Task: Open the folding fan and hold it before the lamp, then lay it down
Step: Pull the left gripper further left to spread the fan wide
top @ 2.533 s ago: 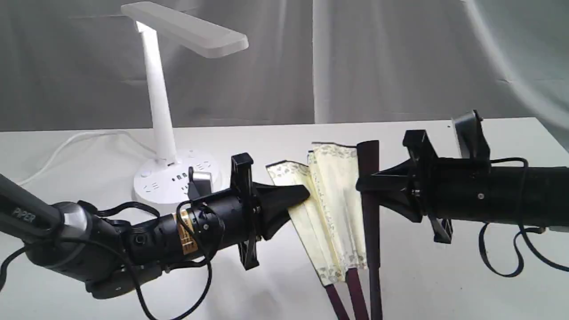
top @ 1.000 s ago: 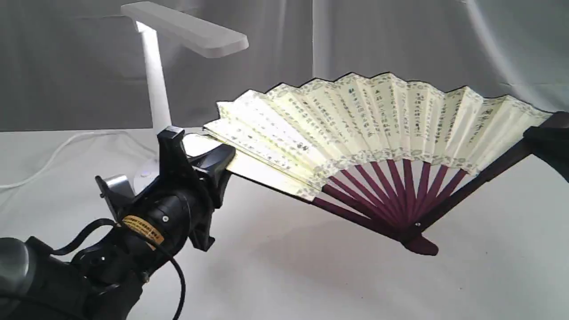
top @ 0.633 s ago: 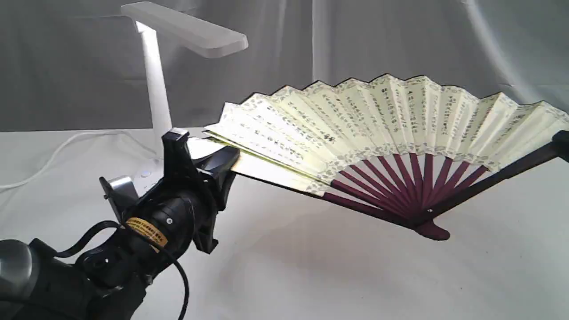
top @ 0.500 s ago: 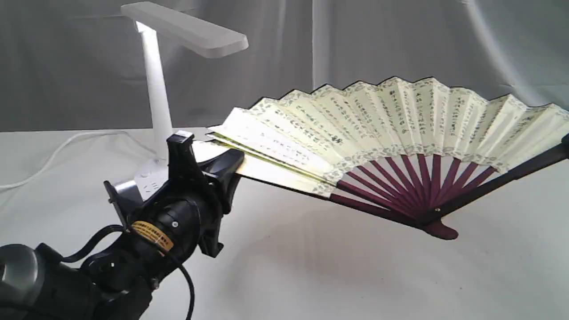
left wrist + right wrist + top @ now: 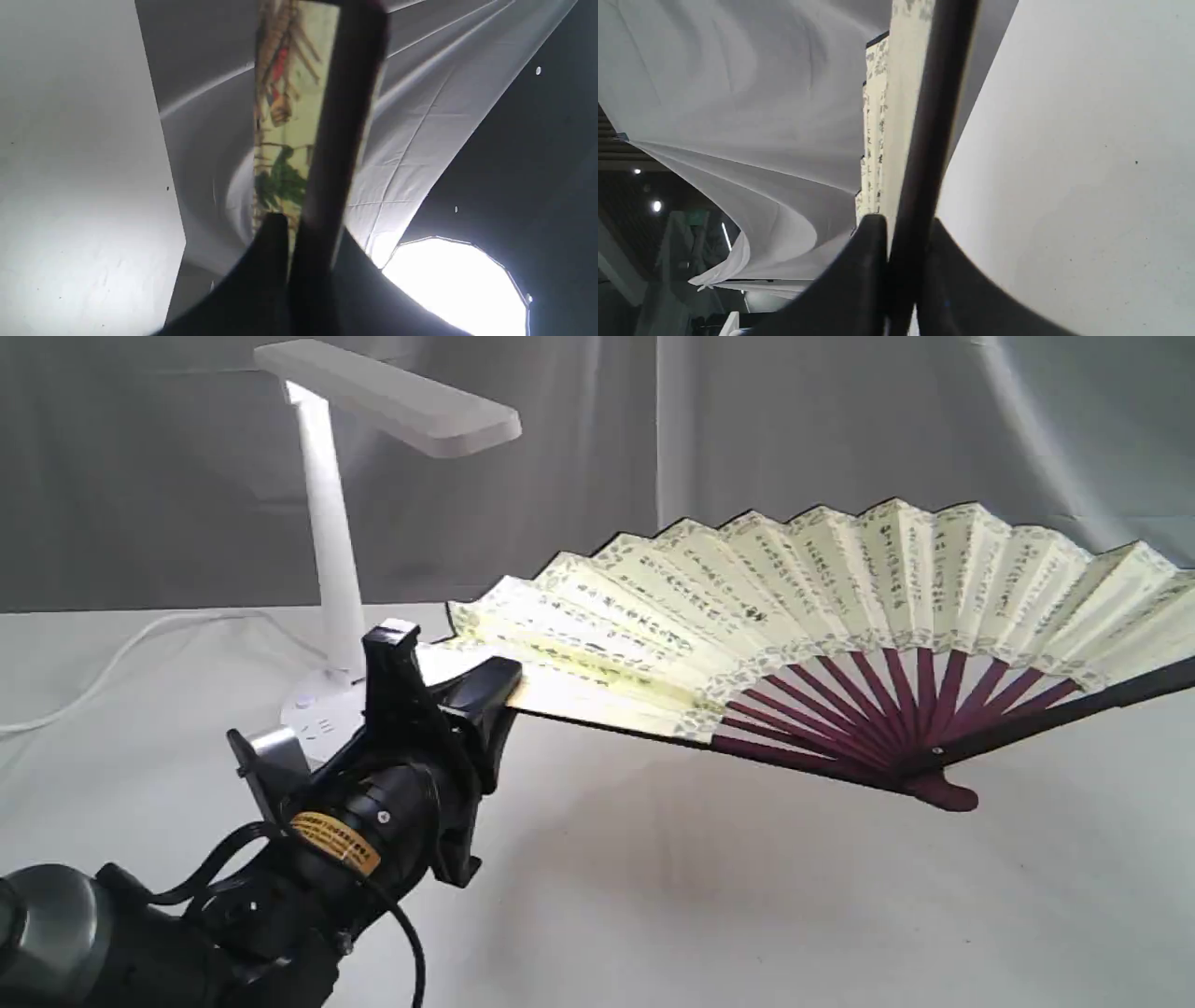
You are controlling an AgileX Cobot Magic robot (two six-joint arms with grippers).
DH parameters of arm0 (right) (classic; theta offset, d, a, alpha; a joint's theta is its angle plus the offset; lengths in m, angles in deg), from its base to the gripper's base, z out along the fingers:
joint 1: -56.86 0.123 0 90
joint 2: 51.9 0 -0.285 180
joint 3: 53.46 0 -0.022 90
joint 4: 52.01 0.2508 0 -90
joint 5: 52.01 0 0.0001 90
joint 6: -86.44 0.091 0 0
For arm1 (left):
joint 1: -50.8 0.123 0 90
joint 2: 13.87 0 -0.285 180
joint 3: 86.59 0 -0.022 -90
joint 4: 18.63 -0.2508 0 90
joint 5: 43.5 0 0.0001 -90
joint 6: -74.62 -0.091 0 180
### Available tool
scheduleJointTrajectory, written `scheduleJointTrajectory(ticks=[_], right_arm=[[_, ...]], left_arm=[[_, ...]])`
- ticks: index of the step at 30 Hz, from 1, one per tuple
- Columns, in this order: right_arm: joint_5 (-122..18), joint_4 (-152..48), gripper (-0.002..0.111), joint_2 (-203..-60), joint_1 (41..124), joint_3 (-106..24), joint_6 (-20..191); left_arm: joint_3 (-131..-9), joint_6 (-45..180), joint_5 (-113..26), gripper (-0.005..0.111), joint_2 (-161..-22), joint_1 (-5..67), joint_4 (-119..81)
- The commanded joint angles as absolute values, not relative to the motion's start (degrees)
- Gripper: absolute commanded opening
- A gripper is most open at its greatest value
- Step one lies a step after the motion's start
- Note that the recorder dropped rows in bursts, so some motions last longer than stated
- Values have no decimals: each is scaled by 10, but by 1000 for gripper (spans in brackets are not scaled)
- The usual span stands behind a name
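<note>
The folding fan (image 5: 822, 602) is spread wide open in the air above the table, script side facing the exterior camera, with its pivot (image 5: 938, 791) at the bottom. My left gripper (image 5: 499, 689) is shut on the fan's left outer guard, just right of the lamp's base (image 5: 313, 711). The lamp (image 5: 331, 551) stands upright at the back left, left of the fan. In the left wrist view the left gripper (image 5: 299, 226) clamps the dark guard (image 5: 345, 116). The right gripper (image 5: 903, 226) clamps the other guard (image 5: 934, 116); it lies outside the exterior view.
The lamp's white cord (image 5: 121, 653) trails left across the white table (image 5: 653, 896). A grey cloth backdrop (image 5: 794, 429) hangs behind the table. My left arm (image 5: 187, 915) fills the lower left corner.
The fan went from nearly folded to fully spread. Over the last second it has shifted right, its pivot rising slightly; the left gripper followed to the right.
</note>
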State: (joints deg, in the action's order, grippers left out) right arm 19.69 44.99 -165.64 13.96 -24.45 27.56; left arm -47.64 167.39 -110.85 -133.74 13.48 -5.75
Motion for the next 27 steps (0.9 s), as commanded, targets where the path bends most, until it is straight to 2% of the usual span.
scheduleJointTrajectory(ticks=[1,20,27], right_arm=[[162,445,0,-1653,127,-244,244],[146,469,0,-1653,127,-244,266],[166,470,0,-1653,129,-244,270]], left_arm=[[-475,1686,-1135,0,-1320,139,10],[-474,1691,-1135,0,-1315,139,18],[-424,1691,-1135,0,-1277,139,36]])
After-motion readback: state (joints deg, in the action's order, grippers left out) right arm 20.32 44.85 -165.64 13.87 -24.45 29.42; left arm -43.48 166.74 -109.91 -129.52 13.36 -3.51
